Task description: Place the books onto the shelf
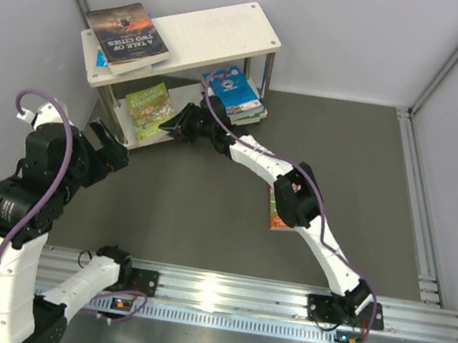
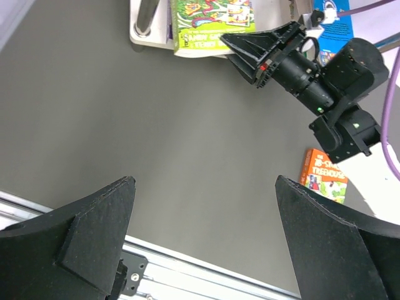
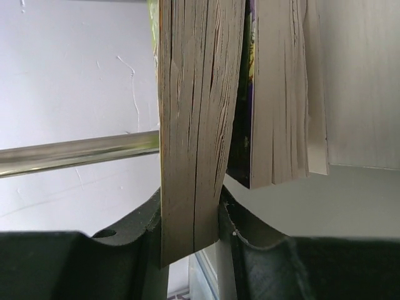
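The shelf (image 1: 224, 33) stands at about 11 o'clock on the desk (image 1: 204, 220), and most of the books are on it. A dark book (image 1: 129, 31) lies flat at the 9 o'clock end of the top board. Blue books (image 1: 234, 93) are stacked at the 3 o'clock end of the lower board. The right end effector (image 1: 174, 125) reaches across the desk to the lower board, its jaws drawn narrow and clamped on the page edge of the green book (image 1: 148, 108). This book lies flat with its near part overhanging the board's front edge. The right wrist view shows the page block pinched between both fingers, a metal post (image 3: 75, 153) and another book just beside it. Gripping the open page edge probably lets the arm slide the book deeper under the top board without lifting it. The left end effector (image 2: 205, 187) hangs at 9 o'clock with jaws spread wide and nothing in them, well apart from the shelf, likely so as not to crowd the other arm. One orange book (image 1: 275, 215) lies on the desk near 4 o'clock, partly under the right arm, not yet shelved.
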`<action>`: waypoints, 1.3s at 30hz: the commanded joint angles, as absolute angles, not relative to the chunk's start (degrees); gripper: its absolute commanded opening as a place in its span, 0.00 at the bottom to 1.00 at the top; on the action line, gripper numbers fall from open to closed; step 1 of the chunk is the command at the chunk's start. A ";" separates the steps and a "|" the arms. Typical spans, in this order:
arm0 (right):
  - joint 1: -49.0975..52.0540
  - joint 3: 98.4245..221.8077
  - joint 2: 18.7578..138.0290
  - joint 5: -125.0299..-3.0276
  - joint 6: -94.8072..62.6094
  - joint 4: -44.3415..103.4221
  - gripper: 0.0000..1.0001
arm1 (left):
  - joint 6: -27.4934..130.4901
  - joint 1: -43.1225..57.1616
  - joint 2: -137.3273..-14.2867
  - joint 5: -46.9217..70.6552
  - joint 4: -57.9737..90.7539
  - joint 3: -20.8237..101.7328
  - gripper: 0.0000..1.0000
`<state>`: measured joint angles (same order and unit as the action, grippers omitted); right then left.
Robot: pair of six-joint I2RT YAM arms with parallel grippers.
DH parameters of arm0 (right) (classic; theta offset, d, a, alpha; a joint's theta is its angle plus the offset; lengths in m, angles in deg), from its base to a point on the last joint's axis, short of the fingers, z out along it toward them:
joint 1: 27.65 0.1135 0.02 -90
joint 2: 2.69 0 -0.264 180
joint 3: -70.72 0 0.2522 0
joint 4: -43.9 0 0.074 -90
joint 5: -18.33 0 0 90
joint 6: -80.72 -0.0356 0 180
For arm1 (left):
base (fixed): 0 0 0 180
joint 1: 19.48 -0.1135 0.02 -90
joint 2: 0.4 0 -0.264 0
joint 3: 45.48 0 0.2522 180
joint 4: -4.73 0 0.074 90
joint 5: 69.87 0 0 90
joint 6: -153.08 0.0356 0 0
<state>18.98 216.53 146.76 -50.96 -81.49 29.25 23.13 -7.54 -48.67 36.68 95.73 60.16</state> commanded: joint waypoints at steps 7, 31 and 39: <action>19.02 218.25 148.92 -54.71 -82.67 37.16 0.00 | 26.34 -7.53 -50.32 39.46 103.66 61.36 0.99; 16.91 192.69 133.20 -46.89 -78.37 40.86 0.89 | 23.62 -7.53 -50.41 37.27 100.94 60.13 0.99; 15.68 176.18 122.13 -43.72 -76.52 42.61 1.00 | 21.16 -7.53 -48.65 34.46 99.01 57.41 0.99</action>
